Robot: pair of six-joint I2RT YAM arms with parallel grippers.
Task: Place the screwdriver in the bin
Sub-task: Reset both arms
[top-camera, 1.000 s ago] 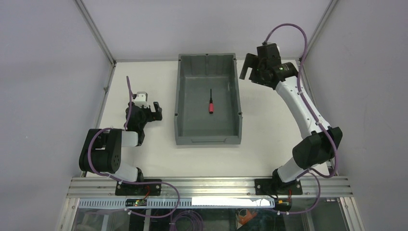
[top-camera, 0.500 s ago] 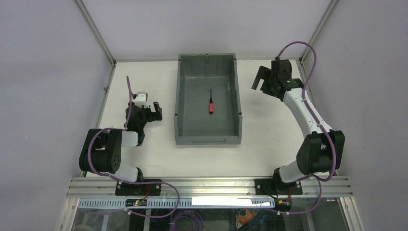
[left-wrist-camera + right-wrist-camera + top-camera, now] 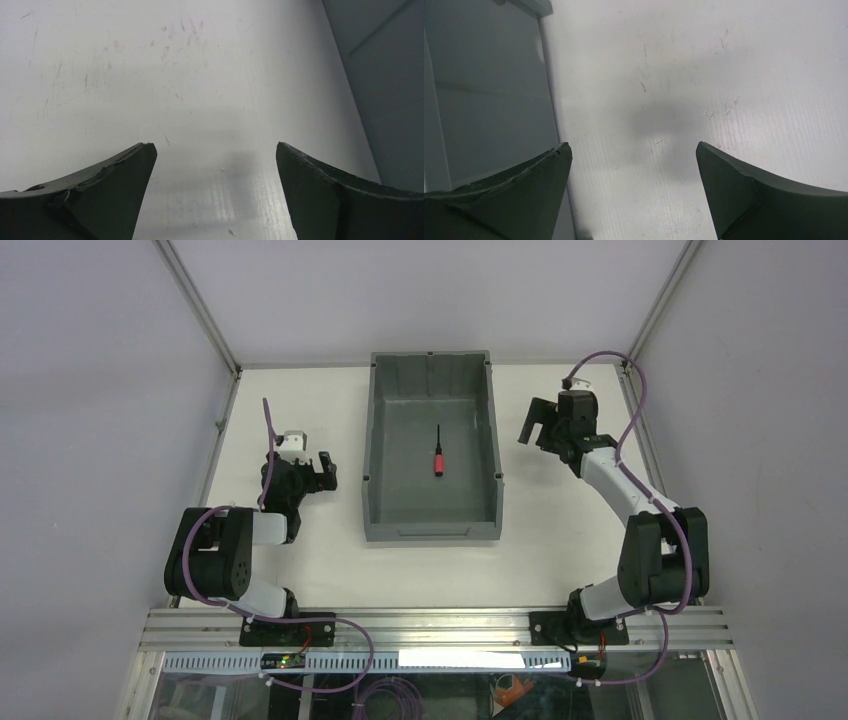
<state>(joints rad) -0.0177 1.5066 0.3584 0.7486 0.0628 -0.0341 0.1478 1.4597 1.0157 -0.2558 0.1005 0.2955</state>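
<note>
The screwdriver (image 3: 438, 453) lies on the floor of the bin (image 3: 368, 440), about midway between the side walls. Its red handle points toward the arms and its thin black shaft toward the far wall. Nothing touches it. The bin stands in the middle of the white table (image 3: 560, 530), between the two arms.

The left gripper (image 3: 322, 470) sits low over the table, just left of the bin. In the left wrist view the left gripper (image 3: 215, 150) has its jaws spread wide, with only scuffed table between them.

The right gripper (image 3: 533, 425) hangs just right of the bin, outside its right wall. In the right wrist view the right gripper (image 3: 633, 147) is also spread apart and holds nothing; the bin's grey outer wall (image 3: 484, 100) fills the left side of that view.
</note>
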